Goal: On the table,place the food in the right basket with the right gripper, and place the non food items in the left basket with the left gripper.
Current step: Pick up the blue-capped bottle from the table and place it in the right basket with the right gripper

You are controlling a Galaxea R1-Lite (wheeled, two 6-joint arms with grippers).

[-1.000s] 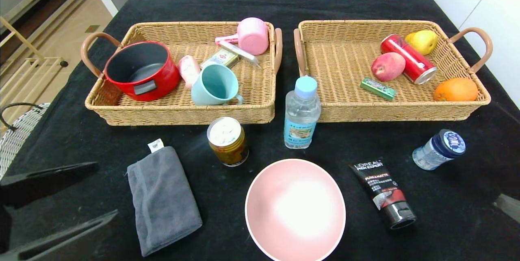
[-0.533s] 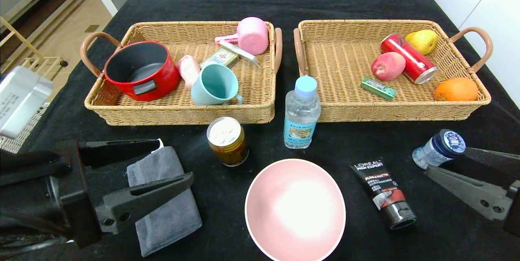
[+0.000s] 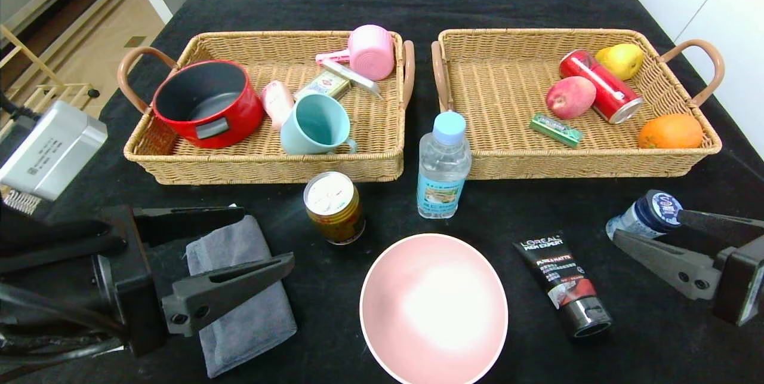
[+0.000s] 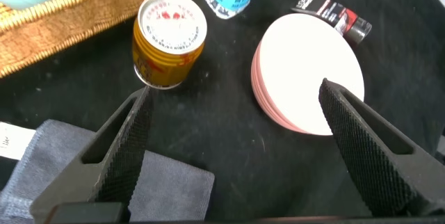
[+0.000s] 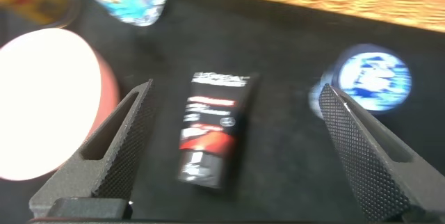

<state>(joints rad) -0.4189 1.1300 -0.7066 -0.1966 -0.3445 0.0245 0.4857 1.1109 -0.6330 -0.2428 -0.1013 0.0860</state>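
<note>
On the black table point(image 3: 513, 211) stand a water bottle point(image 3: 443, 166), a gold can point(image 3: 334, 208) and a blue-lidded jar point(image 3: 644, 217). A grey towel point(image 3: 245, 312), a pink bowl point(image 3: 434, 309) and a black tube point(image 3: 563, 282) lie in front. My left gripper point(image 3: 267, 237) is open and empty over the towel's far end; the left wrist view shows towel point(image 4: 104, 182), can point(image 4: 169, 40) and bowl point(image 4: 309, 71). My right gripper point(image 3: 647, 226) is open and empty, its fingertips by the jar point(image 5: 368, 81), with the tube off to the left.
The left basket point(image 3: 262, 172) holds a red pot point(image 3: 206, 103), a teal mug point(image 3: 316, 127), a pink ribbed cup point(image 3: 371, 52) and small items. The right basket point(image 3: 591, 163) holds a red can point(image 3: 600, 88), an apple, a pear, an orange and a green pack.
Both arms have come in from the near corners. The left gripper has slid over the towel. The right gripper has moved up to the jar. No object has moved.
</note>
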